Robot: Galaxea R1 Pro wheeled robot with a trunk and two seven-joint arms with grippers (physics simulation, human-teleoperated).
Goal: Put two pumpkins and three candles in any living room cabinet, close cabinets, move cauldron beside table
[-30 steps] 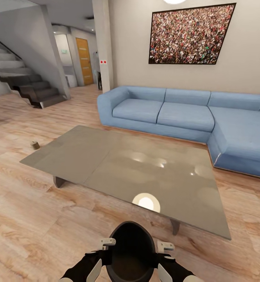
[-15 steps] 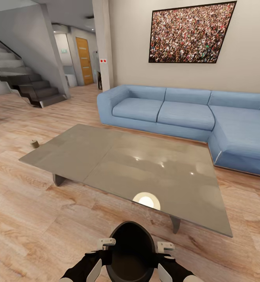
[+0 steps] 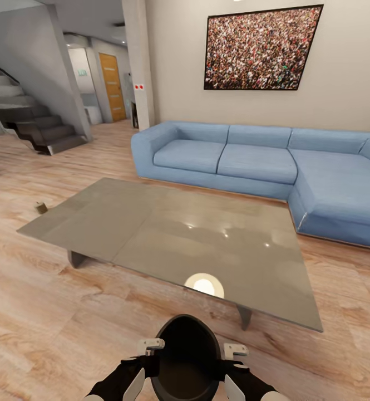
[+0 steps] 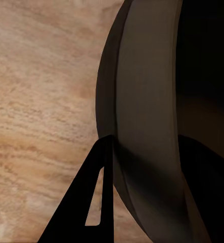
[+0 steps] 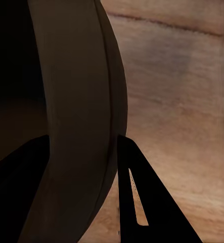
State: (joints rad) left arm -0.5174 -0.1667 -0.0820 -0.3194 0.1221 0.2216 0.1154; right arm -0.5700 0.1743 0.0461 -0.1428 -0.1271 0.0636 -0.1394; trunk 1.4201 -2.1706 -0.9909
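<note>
The cauldron (image 3: 186,356) is carried low in front of the robot, held between both arms above the wooden floor (image 3: 57,312). The left gripper (image 3: 146,356) bears on the rim on the robot's left side, and the right gripper (image 3: 229,359) on the rim opposite. In the left wrist view one dark finger (image 4: 94,197) lies against the outer wall of the cauldron (image 4: 147,126), with floor boards beyond it. The right wrist view shows the same arrangement: a finger (image 5: 142,202) outside the wall of the cauldron (image 5: 76,111). Each gripper appears clamped across the rim; the inner fingers are lost in the pot's dark interior, so the width of each grip cannot be read.

The governing relation: the table (image 3: 173,234), a low glossy grey piece, lies directly ahead of the cauldron, its near long edge running across the robot's front. A strip of bare floor separates pot from edge. Both arms are equally placed, so neither has the advantage.

Judgement: the carry is in its approach stage. Setting the pot down on the floor just short of the near edge should satisfy the placement. Risk lies in striking the table's leg (image 3: 243,316).

A blue sofa (image 3: 251,161) stands beyond, and a small object (image 3: 40,208) sits on the floor at the table's far left.
</note>
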